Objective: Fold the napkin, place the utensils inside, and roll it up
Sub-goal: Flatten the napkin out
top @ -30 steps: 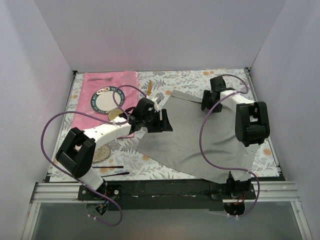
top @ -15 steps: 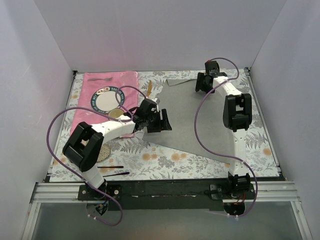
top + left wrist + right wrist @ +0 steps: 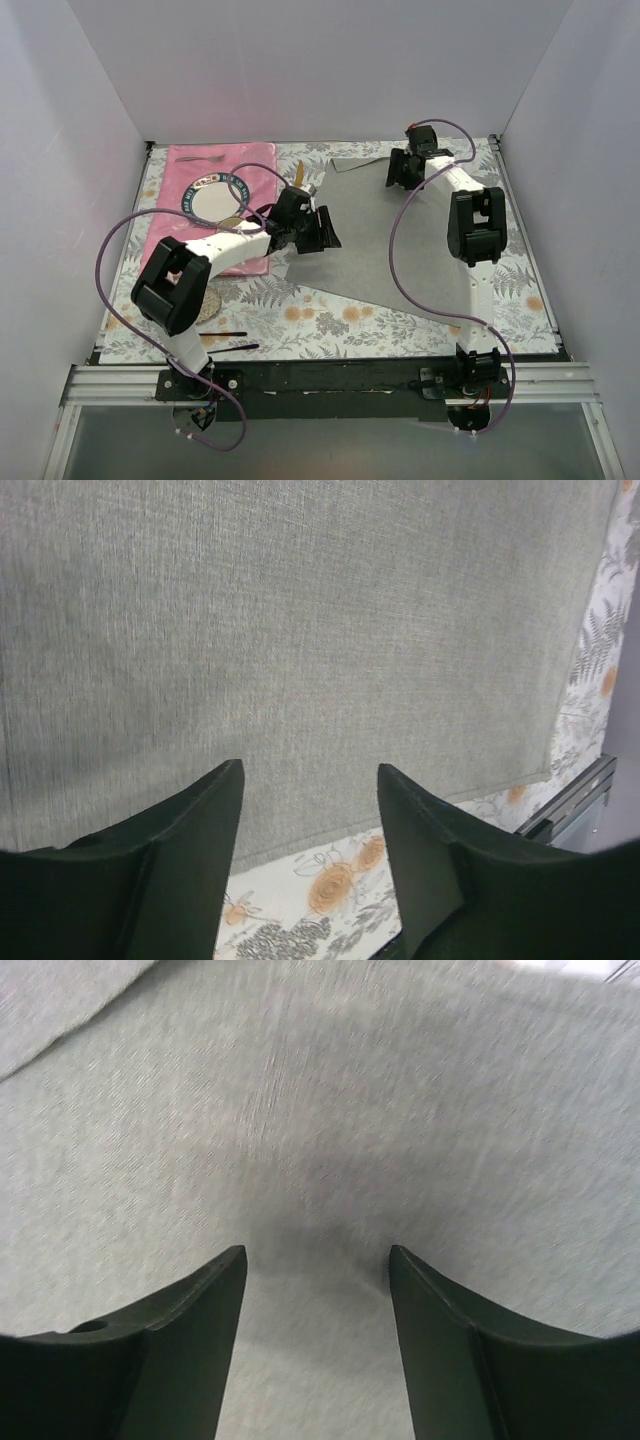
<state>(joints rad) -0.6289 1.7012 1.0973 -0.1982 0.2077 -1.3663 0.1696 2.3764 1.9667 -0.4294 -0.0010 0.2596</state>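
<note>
Starting at the left in the top view, a pink placemat (image 3: pixel 250 165) is lying at the back with a plate (image 3: pixel 212 201) sitting on it. Just off its right edge, the wooden utensil (image 3: pixel 299 174) is lying on the floral worktop (image 3: pixel 320 322), long axis running near-to-far with a slight tilt.

Right in front of that, the left pincer (image 3: pixel 316 236) is hanging over the napkin's left edge. Its wrist cam shows what the top view is hiding: fingers (image 3: pixel 200 850) standing apart with nothing between them, and the napkin's straight edge (image 3: pixel 300 610) running past them with the flower print showing beyond.

The napkin (image 3: pixel 390 250) is lying spread and skewed across centre-right. One corner is pointing to the back, beside the utensil, and the long near edge is slanting down toward the right arm's base.

Far right, the right pincer (image 3: pixel 400 172) is hovering over the napkin's back part. Its own cam is pretty blurry, but it's showing the fingers (image 3: pixel 190 1340) apart, gripping nothing, and grey cloth (image 3: pixel 330 1110) filling most of the frame, with a fold edge at the upper left and a bit of worktop at the upper right. Only the top view is giving the overall shape.
</note>
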